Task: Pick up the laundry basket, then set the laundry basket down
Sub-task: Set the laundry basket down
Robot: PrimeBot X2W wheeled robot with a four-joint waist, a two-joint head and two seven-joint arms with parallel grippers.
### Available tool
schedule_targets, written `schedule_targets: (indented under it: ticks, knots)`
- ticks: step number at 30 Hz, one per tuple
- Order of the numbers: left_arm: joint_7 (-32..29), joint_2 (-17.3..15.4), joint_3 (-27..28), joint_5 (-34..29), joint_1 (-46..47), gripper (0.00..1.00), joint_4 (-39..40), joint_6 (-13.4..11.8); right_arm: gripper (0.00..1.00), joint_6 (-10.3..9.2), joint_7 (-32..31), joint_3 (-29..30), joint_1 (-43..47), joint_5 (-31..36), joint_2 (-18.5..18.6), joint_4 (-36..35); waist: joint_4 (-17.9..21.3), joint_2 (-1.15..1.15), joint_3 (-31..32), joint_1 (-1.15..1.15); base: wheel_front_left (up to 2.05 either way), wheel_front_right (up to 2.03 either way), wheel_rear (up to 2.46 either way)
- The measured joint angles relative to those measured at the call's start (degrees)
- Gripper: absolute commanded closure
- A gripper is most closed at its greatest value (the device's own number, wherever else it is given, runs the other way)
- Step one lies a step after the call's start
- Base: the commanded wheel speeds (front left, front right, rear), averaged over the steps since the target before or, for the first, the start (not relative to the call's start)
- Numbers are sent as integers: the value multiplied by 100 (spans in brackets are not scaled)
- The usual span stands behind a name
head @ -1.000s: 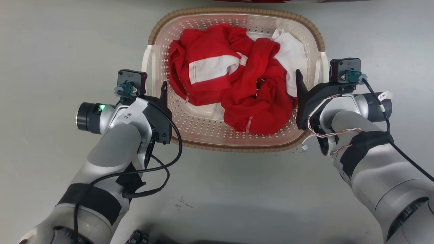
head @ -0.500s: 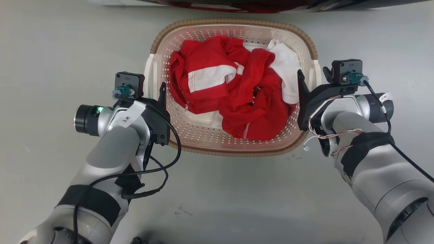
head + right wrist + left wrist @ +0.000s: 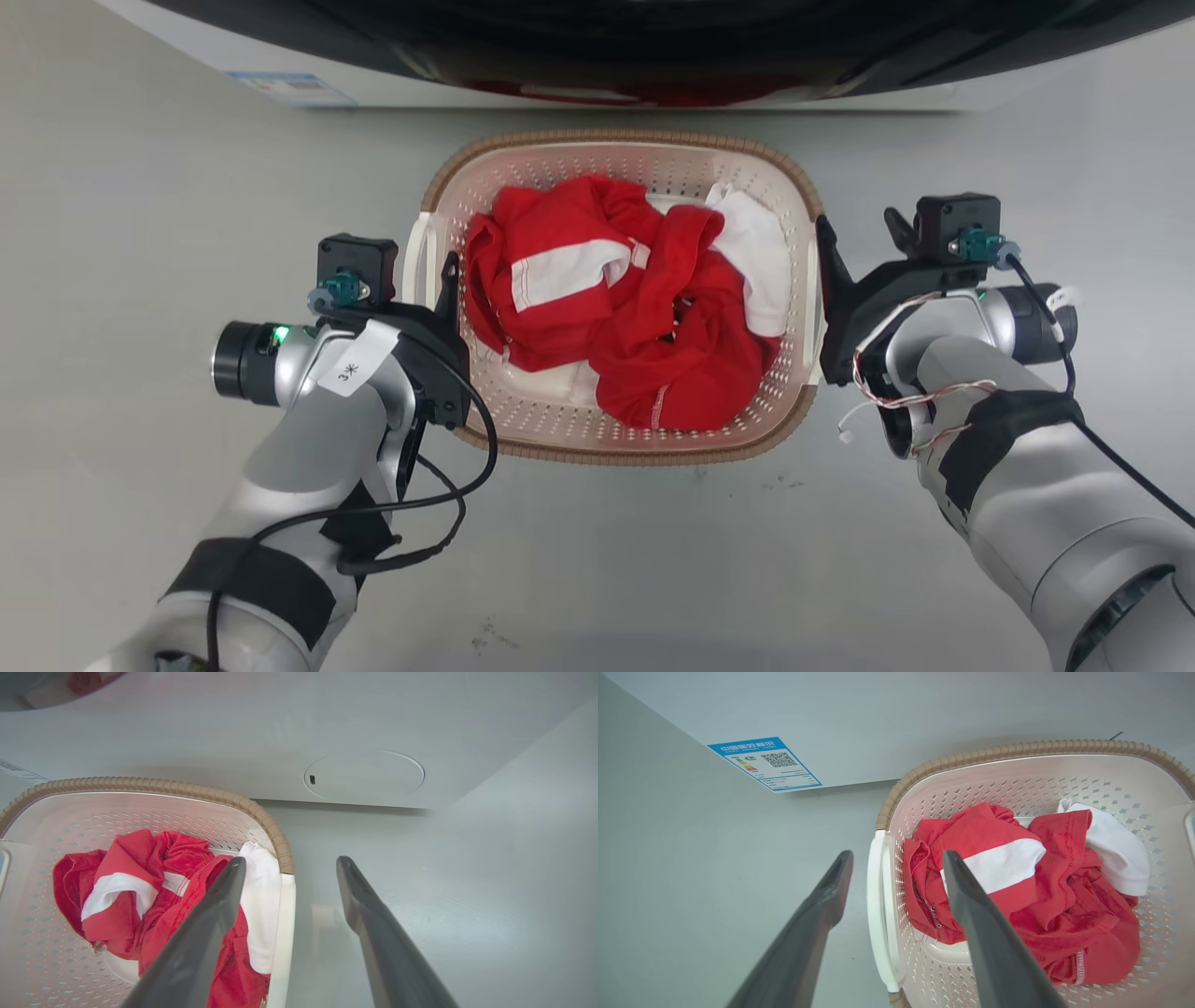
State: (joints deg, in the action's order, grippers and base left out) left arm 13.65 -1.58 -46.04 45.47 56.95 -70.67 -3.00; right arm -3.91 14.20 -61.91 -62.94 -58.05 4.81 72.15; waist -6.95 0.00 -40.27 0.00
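Note:
The laundry basket [image 3: 616, 140], cream perforated plastic with a brown woven rim, stands on the grey floor with red and white clothes [image 3: 644, 327] inside. My left gripper [image 3: 429, 275] is open at the basket's left side; in the left wrist view its fingers [image 3: 831, 891] stand either side of the white left handle [image 3: 878, 914] without touching it. My right gripper [image 3: 857, 229] is open at the right side, one finger [image 3: 219, 896] over the clothes and one over the floor, the right handle [image 3: 285, 933] between them.
A washer [image 3: 653, 98] stands just beyond the basket's far rim, its dark door above. A blue label [image 3: 766, 763] is stuck on its white front, and a round cover [image 3: 364, 774] sits low on the panel. Grey floor lies all around.
The camera has moved: the basket looks smaller and lower in the picture, and the washer has come in at the top. Both grippers stay open beside the handles.

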Motion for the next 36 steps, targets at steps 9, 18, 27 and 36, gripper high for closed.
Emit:
schedule_targets:
  ticks: [9, 18, 27, 36]
  knots:
    - [65, -2, 145, 34, -389, 0, 63, -2, 0, 38, 8, 256, 315, -93, -5, -168, 77, 0, 593, -1, 0, 0, 0]
    - [66, -149, 364, 9, -966, 0, 494, -73, 0, 3, 8, 682, 965, -88, 8, -619, 176, 0, 1412, -1, 0, 0, 0]
    - [66, -394, 563, -263, -1748, 0, 1082, -208, 0, -98, 8, 1091, 1680, 126, 119, -1165, 285, -1, 2176, -1, 0, 0, 0]
    - [66, -625, 917, -531, -2582, 0, 1924, -349, 0, -218, 8, 1515, 2422, 558, 252, -2007, 357, -1, 2847, -1, 0, 0, 0]
